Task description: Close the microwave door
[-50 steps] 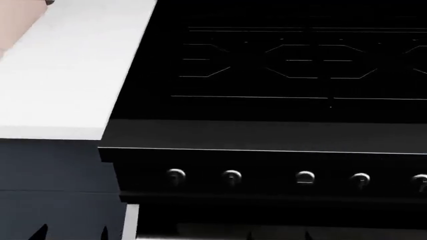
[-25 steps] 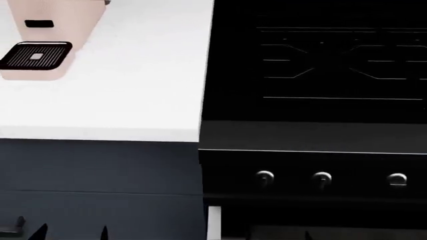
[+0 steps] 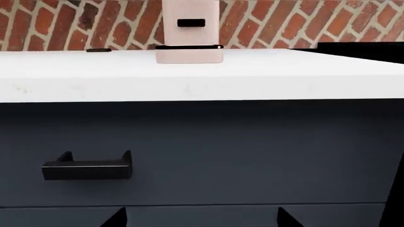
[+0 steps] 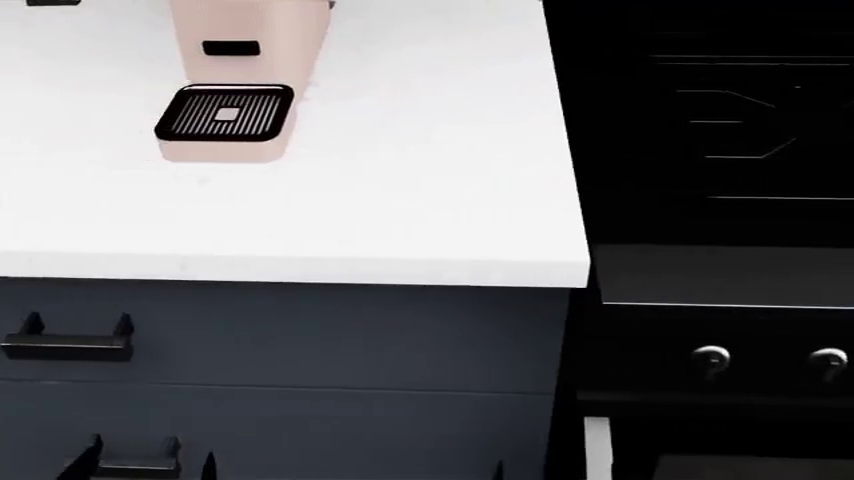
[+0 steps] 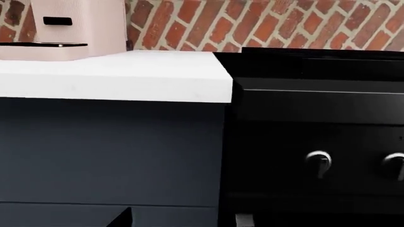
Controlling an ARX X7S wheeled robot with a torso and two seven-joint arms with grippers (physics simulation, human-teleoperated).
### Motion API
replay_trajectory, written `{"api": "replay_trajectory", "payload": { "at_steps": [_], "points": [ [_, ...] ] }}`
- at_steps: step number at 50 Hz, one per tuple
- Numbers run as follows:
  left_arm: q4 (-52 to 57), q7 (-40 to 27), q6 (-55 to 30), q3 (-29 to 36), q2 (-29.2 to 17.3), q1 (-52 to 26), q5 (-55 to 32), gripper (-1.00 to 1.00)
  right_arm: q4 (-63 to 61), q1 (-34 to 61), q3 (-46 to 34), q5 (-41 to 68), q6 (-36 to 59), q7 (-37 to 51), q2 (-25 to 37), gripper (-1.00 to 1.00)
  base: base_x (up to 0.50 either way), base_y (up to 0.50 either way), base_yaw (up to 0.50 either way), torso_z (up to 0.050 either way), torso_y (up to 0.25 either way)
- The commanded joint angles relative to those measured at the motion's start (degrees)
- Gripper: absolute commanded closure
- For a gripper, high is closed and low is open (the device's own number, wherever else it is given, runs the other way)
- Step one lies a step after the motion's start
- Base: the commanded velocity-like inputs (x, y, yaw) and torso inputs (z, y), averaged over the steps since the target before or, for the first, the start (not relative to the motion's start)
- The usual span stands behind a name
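Both your grippers show only dark tips (open or shut, you cannot tell), low before the white counter (image 4: 400,220); no microwave shows.

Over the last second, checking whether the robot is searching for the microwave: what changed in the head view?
The view swept left: the black stove slid to the right edge, more white counter came in, and the pink coffee machine and a drawer handle appeared. Nothing was grasped or released. No microwave shows, and nothing on the counter or stove shifted.
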Motion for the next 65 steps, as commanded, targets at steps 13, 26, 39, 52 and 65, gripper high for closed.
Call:
{"api": "replay_trajectory", "payload": {
  "at_steps": [13, 26, 39, 52, 65],
  "points": [
    [6.4, -8.28, -4.44, 7.07, -3.45, 0.61, 20.17, -1.0, -1.91, 0.43, -5.95, -16.93, 2.58, 8.99, 2.03, -1.0, 0.0, 0.12, 0.0, 0.0, 0.0],
    [59.17, 8.13, -21.38, 10.46, -1.36, 4.36, 58.81, -1.0, -44.91, -5.99, -9.05, -47.57, 10.87, 7.32, 3.48, -1.0, 0.0, 0.0, 0.0, 0.0, 0.0],
    [60.3, 32.37, -29.95, 21.21, 9.05, -17.47, 82.44, -1.0, -60.52, 8.26, -17.43, -65.02, 14.19, -10.11, -8.92, -1.0, 0.0, 0.0, 0.0, 0.0, 0.0],
    [60.31, 30.54, -25.08, 16.72, 9.06, -15.15, 80.95, -1.0, -60.56, 8.19, -11.32, -59.14, 12.56, -7.83, -9.09, -1.0, 0.0, 0.0, 0.0, 0.0, 0.0],
    [60.31, 29.22, -21.85, 16.08, 9.06, -13.83, 81.43, -1.0, -60.57, 7.91, -9.11, -58.6, 11.68, -7.06, -9.1, -1.0, 0.0, 0.0, 0.0, 0.0, 0.0]
  ]
}}
